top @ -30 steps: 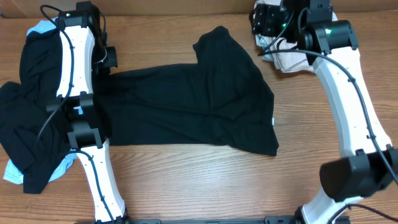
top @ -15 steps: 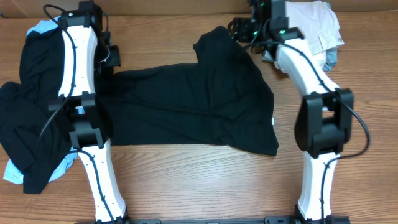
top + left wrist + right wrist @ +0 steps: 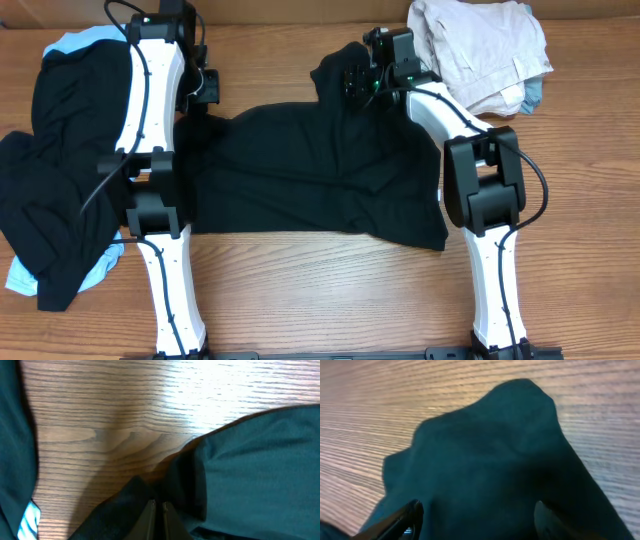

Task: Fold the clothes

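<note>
A black shirt (image 3: 320, 170) lies spread across the middle of the table. My left gripper (image 3: 205, 92) is at the shirt's left end. In the left wrist view its fingers (image 3: 159, 508) are pressed together at a folded edge of the black cloth (image 3: 240, 460). My right gripper (image 3: 356, 80) hovers over the shirt's upper sleeve, which sticks out toward the back. In the right wrist view that gripper (image 3: 477, 520) is open, with its fingers (image 3: 402, 520) wide apart on either side of the dark cloth (image 3: 490, 460).
A heap of black clothes (image 3: 55, 170) with light blue pieces (image 3: 65, 45) covers the left side of the table. A beige folded stack (image 3: 480, 50) sits at the back right. Bare wood (image 3: 320, 290) runs along the front.
The right arm has swung left from the beige stack to above the shirt's upper sleeve. The left arm has shifted right, and the shirt's left end has moved with it.
</note>
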`<state>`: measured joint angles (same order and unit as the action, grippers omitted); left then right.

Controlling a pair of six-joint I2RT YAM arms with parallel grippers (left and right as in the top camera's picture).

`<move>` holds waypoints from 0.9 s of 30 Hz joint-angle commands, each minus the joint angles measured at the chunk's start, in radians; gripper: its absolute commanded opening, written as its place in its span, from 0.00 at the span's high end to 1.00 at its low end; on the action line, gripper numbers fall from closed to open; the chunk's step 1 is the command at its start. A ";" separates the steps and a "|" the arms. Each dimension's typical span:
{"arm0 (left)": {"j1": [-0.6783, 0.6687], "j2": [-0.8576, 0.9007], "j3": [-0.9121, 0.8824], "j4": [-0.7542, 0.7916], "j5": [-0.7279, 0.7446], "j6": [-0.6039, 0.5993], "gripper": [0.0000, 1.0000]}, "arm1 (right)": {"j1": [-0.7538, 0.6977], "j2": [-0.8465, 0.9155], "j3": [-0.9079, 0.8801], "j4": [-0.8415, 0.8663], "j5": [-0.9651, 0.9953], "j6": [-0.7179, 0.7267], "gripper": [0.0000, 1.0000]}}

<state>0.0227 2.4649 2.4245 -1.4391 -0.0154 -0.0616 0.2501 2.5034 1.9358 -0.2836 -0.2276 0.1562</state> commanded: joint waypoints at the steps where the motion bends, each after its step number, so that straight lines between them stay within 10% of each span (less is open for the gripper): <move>1: -0.007 -0.032 0.026 0.004 0.013 -0.014 0.96 | -0.007 0.033 0.001 -0.066 0.082 0.027 0.25; 13: -0.008 -0.032 0.026 0.007 0.011 -0.014 0.96 | -0.067 -0.013 0.022 -0.579 0.087 0.030 0.24; 27: -0.008 -0.032 0.026 0.017 0.005 -0.013 0.96 | -0.080 -0.098 0.117 -0.444 0.180 -0.013 0.17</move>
<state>0.0200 2.4649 2.4245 -1.4254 -0.0154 -0.0616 0.1764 2.4222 2.0232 -0.7506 -0.1318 0.1566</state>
